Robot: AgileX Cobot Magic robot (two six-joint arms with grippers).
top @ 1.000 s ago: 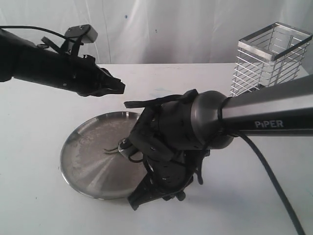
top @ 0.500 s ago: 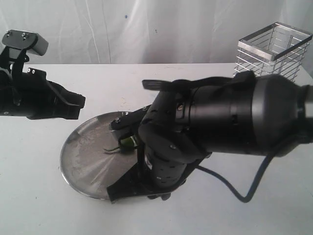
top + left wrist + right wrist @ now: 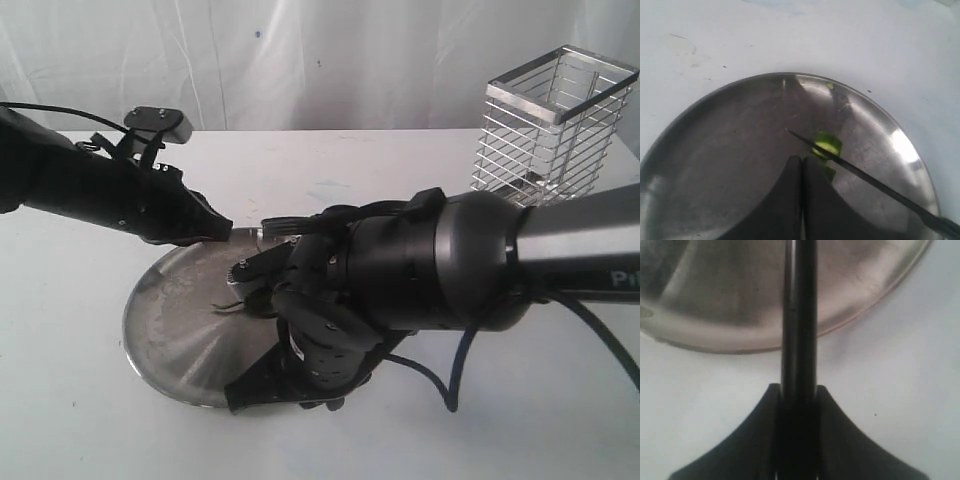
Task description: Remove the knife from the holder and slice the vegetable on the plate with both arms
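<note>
Exterior: both arms work over the plate (image 3: 160, 345); slicing is in hand. Left wrist: left gripper (image 3: 801, 162) pinched shut, empty, just beside the vegetable (image 3: 828, 145); knife (image 3: 865, 176) blade crosses it. Right wrist: right gripper (image 3: 798, 390) clamps the knife. Next, judged: press squarely down.

- Right arm (image 3: 430, 270) crowds the plate's (image 3: 170, 330) near-right half.
- Left arm (image 3: 90, 185) hangs over the plate's far-left rim.
- Knife (image 3: 865, 178) slants across the plate's middle, by the vegetable (image 3: 827, 145).
- Bare bench (image 3: 60, 400) lies left of the plate; holder (image 3: 555, 125) stands well apart.
</note>
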